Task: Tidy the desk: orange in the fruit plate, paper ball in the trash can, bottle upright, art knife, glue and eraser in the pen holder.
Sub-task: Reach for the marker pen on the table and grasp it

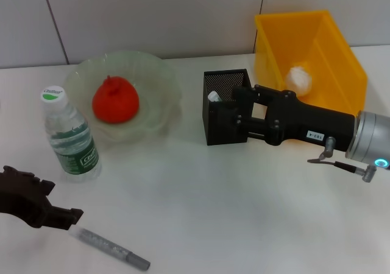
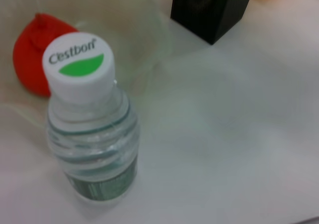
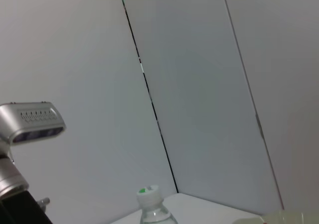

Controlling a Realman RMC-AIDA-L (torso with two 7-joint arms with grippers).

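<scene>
The orange (image 1: 115,101) lies in the fruit plate (image 1: 159,73), and shows behind the bottle in the left wrist view too (image 2: 30,59). Left of the plate, the bottle (image 1: 71,137) (image 2: 92,129) stands upright with its cap on. A paper ball (image 1: 300,79) rests inside the trash can (image 1: 341,61). My right gripper (image 1: 233,111) is open at the right side of the pen holder (image 1: 216,119). A pale end (image 1: 213,95) pokes up inside it; what it is I cannot tell. The glue (image 1: 111,248) lies on the table, one end by my left gripper (image 1: 64,216). Art knife and eraser are hidden.
The pen holder (image 2: 209,7) stands between the fruit plate and the trash can. White table stretches in front of them. A tiled wall runs close behind the plate and the trash can. The right wrist view shows the wall and the bottle cap (image 3: 148,194).
</scene>
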